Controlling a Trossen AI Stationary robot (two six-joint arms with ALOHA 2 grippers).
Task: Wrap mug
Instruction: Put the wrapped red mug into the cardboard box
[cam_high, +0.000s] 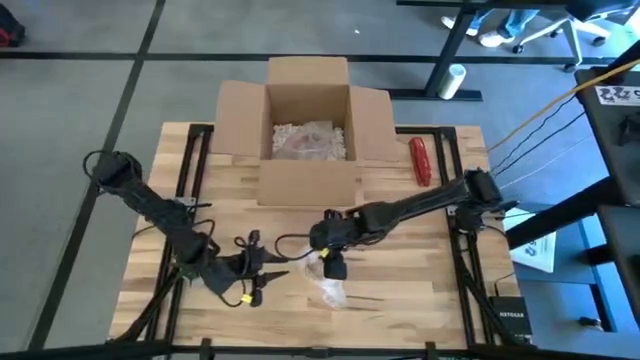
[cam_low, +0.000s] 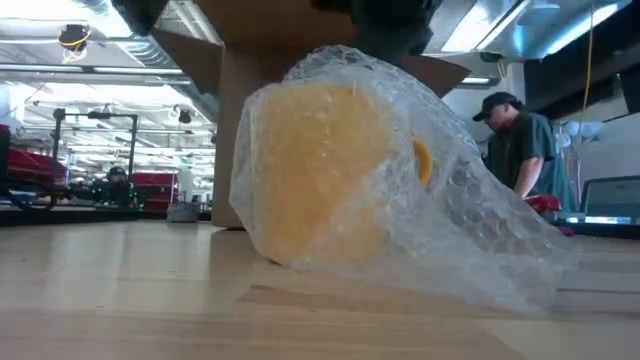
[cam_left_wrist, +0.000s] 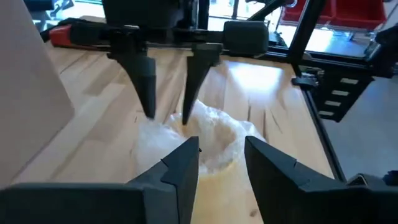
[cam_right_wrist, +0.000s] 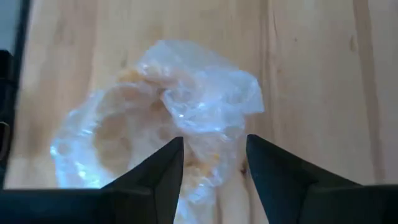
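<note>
- Two pincers work over one bundle: the mug (cam_low: 320, 175), pale yellow-orange and swathed in bubble wrap (cam_low: 470, 220), stands upright on the surface (cam_high: 400, 290), lower centre of the high view, just in front of the cardboard box (cam_high: 308, 130).
- The right pincer (cam_right_wrist: 211, 158) hangs directly above the bundle, its fingers spread and released, gripping nothing; I judge it is placed to pinch or press the loose wrap bunched over the mug's open end.
- The left pincer (cam_left_wrist: 221, 158) points at the bundle from the lower left of the high view, likewise released, its fingers parted with the wrap showing between them, probably ready to steady the mug or tuck the film.
- The wrap is clear, crinkled and dimpled; in the low view it trails off the mug toward the right of the frame in a slack tail, so the wrapping looks loose and unfinished.
- The surface is blond wooden planking, smooth and slightly shiny.
- The box stands open with pale crumpled padding (cam_high: 308, 140) inside, likely waiting for the mug; a red object (cam_high: 420, 160) lies to its right.
</note>
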